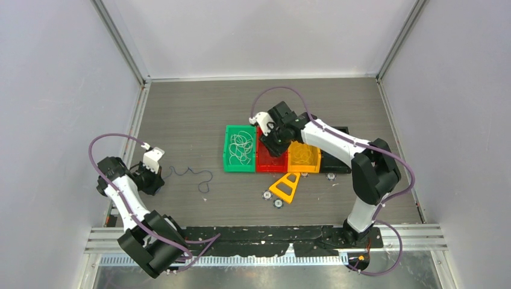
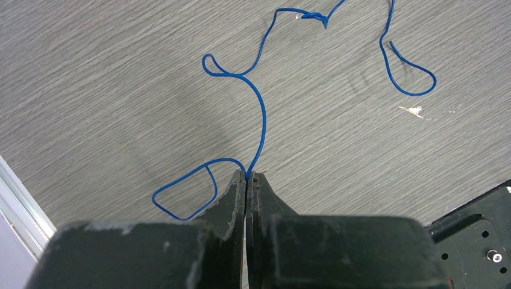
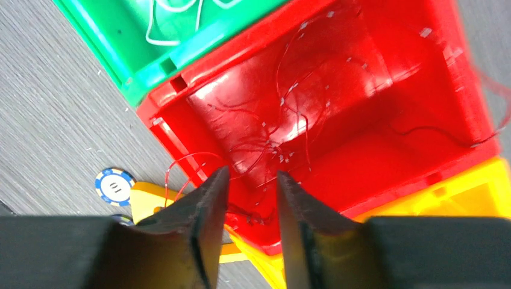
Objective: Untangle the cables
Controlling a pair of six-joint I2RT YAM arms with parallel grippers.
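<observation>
A thin blue cable (image 2: 263, 114) lies in loose curves on the grey table, with a small kink partway along; it also shows in the top view (image 1: 191, 174). My left gripper (image 2: 247, 174) is shut on this blue cable near one looped end. My right gripper (image 3: 252, 173) is open above the red tray (image 3: 464, 90), where thin red cables (image 3: 283, 129) lie; one red strand hangs over the near rim. White cables (image 1: 241, 146) lie in the green tray (image 1: 228, 164). Yellow cables (image 1: 305, 155) lie in the orange tray (image 1: 292, 165).
A black tray (image 1: 336, 165) sits right of the orange one. A yellow triangular piece (image 1: 285, 187) and several round poker chips (image 1: 266, 195) lie in front of the trays. A blue-and-white chip (image 3: 114, 185) shows in the right wrist view. Walls enclose the table.
</observation>
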